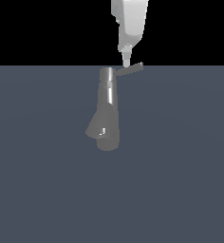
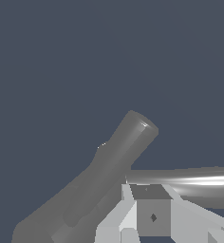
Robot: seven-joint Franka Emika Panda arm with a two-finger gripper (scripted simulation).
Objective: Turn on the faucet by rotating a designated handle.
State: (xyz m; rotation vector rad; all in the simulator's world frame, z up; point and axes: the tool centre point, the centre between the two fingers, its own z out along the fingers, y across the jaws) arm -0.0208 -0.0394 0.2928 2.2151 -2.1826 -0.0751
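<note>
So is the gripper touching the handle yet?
Cannot tell. In the exterior view the gripper tip overlaps the handle, but depth is unclear; the wrist view shows no plain contact or gap.

The white arm reaches straight down, its gripper (image 1: 126, 60) (fingers seemingly drawn close together, though that's hard to judge) pointing downward.

Simulated test scene, not a furnished room: flat blue-grey ground plane (image 1: 180, 190), black void background, untextured rendered faucet (image 1: 107, 109).
</note>
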